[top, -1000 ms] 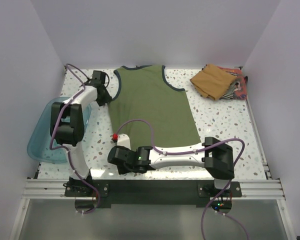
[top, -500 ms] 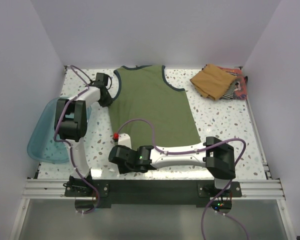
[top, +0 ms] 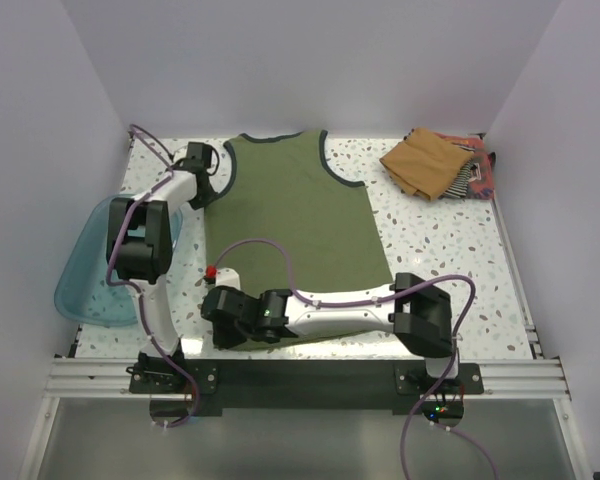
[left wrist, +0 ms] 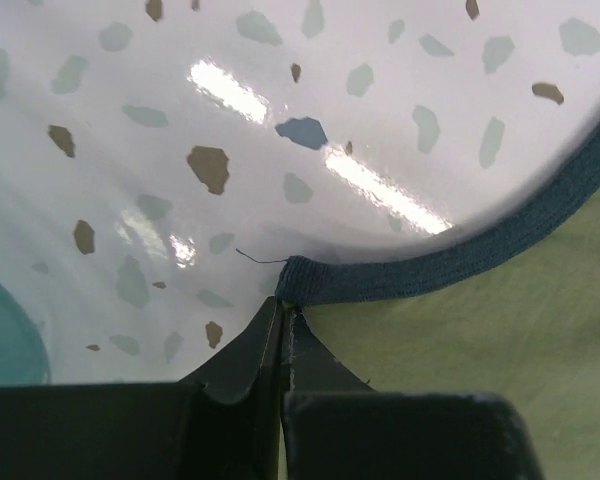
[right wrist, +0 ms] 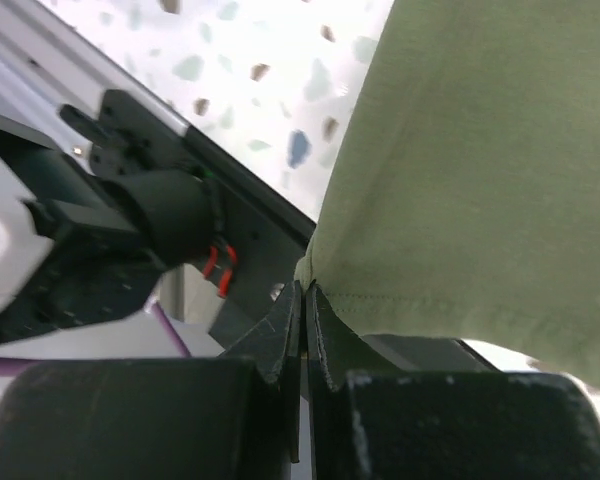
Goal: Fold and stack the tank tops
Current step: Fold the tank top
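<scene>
The olive green tank top (top: 295, 225) lies spread flat in the middle of the table, neck toward the far wall. My left gripper (top: 208, 178) is shut on its far-left armhole corner, where the dark blue trim (left wrist: 450, 265) ends. My right gripper (top: 220, 318) is shut on its near-left hem corner (right wrist: 325, 265), lifted over the table's front edge. The tan-brown top (top: 425, 160) lies folded at the far right on the striped top (top: 465, 178) and the reddish top (top: 485, 170).
A translucent teal tub (top: 90, 285) hangs over the table's left edge beside the left arm. A small red object (top: 211, 271) sits near the right gripper. The black front rail (right wrist: 250, 215) and the left arm's base (right wrist: 150, 215) lie just below the right gripper.
Both grippers have shifted left, dragging the olive top's left edge with them. The right gripper moved nearer the front-left, and the hem now reaches the front edge.
</scene>
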`<state>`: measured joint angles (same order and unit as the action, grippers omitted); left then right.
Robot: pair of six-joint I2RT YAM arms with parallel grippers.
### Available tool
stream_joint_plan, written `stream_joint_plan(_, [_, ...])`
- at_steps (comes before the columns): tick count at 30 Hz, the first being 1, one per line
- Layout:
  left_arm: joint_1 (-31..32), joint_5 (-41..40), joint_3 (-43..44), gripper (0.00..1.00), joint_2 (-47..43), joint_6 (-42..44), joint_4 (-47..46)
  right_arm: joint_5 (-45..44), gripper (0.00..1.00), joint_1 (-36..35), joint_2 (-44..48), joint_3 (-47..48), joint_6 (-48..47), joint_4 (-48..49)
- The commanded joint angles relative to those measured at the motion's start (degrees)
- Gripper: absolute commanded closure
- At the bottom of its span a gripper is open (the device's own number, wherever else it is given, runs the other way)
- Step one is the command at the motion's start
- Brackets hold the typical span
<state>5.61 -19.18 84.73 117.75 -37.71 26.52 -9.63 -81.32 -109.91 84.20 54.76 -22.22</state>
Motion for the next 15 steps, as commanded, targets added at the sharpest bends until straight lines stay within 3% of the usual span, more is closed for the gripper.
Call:
stream_joint_plan(1, [-1.47,-5.78,3.95,1.00,-4.02,-0.61,-1.56,4.97,1.00,-0.68,-1.89,5.09,-1.67,1.83])
stream_joint_plan(9, [-0.25,-3.85,6.85,1.00,-4.55,-0.69,-1.82,6.11,1.00,2.73,2.41,-0.17,-2.03,4.28])
stream_joint_plan(15, [4.23,-3.06,11.33,1.00,-2.71,-1.75,-0.86,5.67,1.00,5.29,10.76,-12.46,-1.06,8.59])
